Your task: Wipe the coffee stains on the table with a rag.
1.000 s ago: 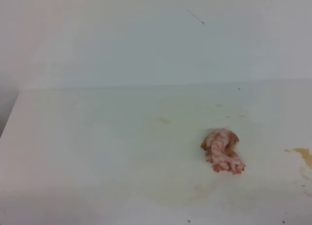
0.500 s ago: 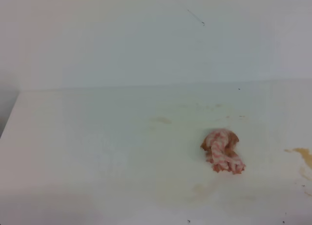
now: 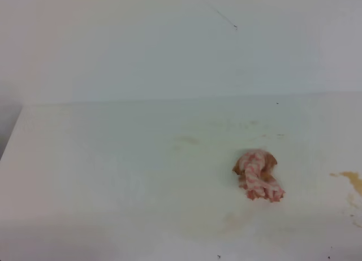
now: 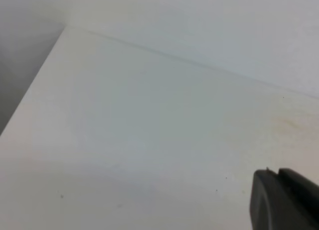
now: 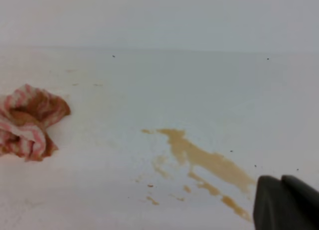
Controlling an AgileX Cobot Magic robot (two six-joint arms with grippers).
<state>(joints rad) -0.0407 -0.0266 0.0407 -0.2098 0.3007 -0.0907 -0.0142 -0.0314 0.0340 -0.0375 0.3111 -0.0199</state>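
**One rag, a few stains, nothing moving**

One rag (image 3: 258, 174) sits crumpled right of centre on the worktop (image 3: 113, 159) — pink-and-white stripes with a brown patch, not held by anything. The coffee stains (image 5: 204, 162): one long amber streak with several small drips beside it, well right of the rag, plus faint tan smudges elsewhere. Right gripper (image 5: 286, 202) is pressed together; left gripper (image 4: 284, 200) shows only an edge — can't tell. Same layout as a second ago.
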